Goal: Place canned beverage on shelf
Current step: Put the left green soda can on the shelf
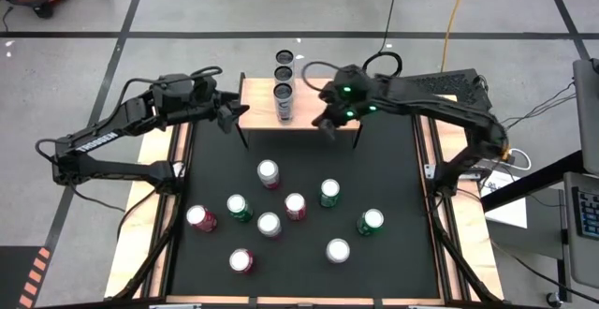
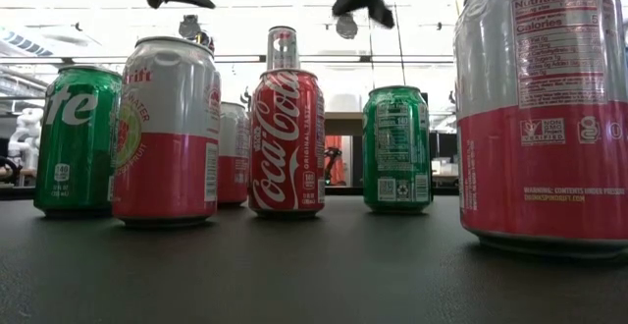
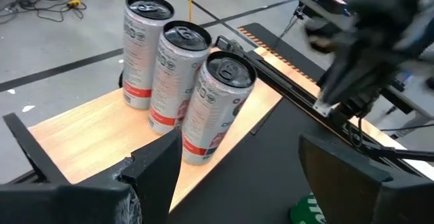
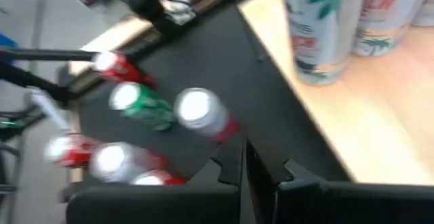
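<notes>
In the high view the shelf (image 1: 318, 103) stands at the upper middle of the frame, at the far edge of the black tabletop (image 1: 393, 187), and three tall cans (image 1: 284, 89) stand on it in a line, one behind the other. In the left wrist view these three cans fill the upper left of the frame, close to each other on the light wood, with the nearest can just beside the edge of the board. The left hand (image 1: 232, 114) hangs at the left end of the shelf, a little above the centre of the high view; its fingers (image 3: 159, 170) are spread apart and nothing is between them. The right hand (image 1: 328, 122) hangs at the right part of the shelf, to the right of the three cans; its fingers (image 4: 230, 166) are pressed together and hold nothing. Both hands are well apart from the cans on the shelf. On the tabletop, in the lower middle of the high view, nine short cans stand upright: some red, some green, some white and pink. The low view shows a red cola can (image 2: 287, 142) in the middle of the frame, a green can (image 2: 397, 149) to the right of it, another green can (image 2: 77, 137) at the left edge, and a big white and pink can (image 2: 545, 108) at the right edge, very near the camera. The two hands appear dark at the top of that frame.
</notes>
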`<state>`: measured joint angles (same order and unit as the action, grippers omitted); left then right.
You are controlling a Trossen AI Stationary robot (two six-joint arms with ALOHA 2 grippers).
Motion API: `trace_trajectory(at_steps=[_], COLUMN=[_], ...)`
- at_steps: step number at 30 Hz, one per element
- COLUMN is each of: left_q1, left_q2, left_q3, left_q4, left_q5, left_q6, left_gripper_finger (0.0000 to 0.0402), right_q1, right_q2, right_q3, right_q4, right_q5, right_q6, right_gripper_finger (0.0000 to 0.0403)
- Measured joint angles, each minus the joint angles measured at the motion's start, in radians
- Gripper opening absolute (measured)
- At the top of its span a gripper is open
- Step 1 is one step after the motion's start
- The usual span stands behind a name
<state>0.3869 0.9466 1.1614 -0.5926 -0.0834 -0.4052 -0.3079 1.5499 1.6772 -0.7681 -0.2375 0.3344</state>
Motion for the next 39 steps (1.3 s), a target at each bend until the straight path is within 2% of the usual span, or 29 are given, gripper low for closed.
trace_trajectory(at_steps=[7, 12, 17, 22, 26, 30, 34, 39], left_q1=[-0.079, -0.189, -0.332, -0.523, -0.653, -0.72, -0.751, -0.746], left_q2=[0.0, 0.0, 0.01, 0.056, 0.126, 0.223, 0.318, 0.41], left_q3=[0.0, 0.0, 0.0, 0.0, 0.002, 0.069, 0.171, 0.24], left_q4=[0.0, 0.001, 0.011, 0.101, 0.183, 0.185, 0.185, 0.177], left_q5=[0.001, 0.036, 0.036, 0.038, -0.045, -0.137, -0.259, -0.291], left_q6=[0.032, 0.093, 0.047, -0.031, -0.034, -0.033, -0.004, -0.019], left_gripper_finger=[0.0297, 0.0297, 0.0297, 0.0297, 0.0297, 0.0297, 0.0297, 0.0297], right_q1=[0.129, 0.263, 0.4, 0.49, 0.514, 0.532, 0.569, 0.593], right_q2=[-0.139, -0.177, -0.19, -0.195, -0.194, -0.194, -0.198, -0.209], right_q3=[0.001, 0.001, 0.001, 0.001, 0.001, 0.001, 0.001, 0.001], right_q4=[-0.074, -0.186, -0.291, -0.351, -0.421, -0.501, -0.556, -0.591], right_q5=[0.006, 0.099, 0.159, 0.159, 0.162, 0.162, 0.163, 0.163], right_q6=[0.13, 0.226, 0.331, 0.318, 0.267, 0.272, 0.26, 0.166], right_gripper_finger=[0.0, 0.0, 0.0, 0.0, 0.0, 0.0, 0.0, 0.0])
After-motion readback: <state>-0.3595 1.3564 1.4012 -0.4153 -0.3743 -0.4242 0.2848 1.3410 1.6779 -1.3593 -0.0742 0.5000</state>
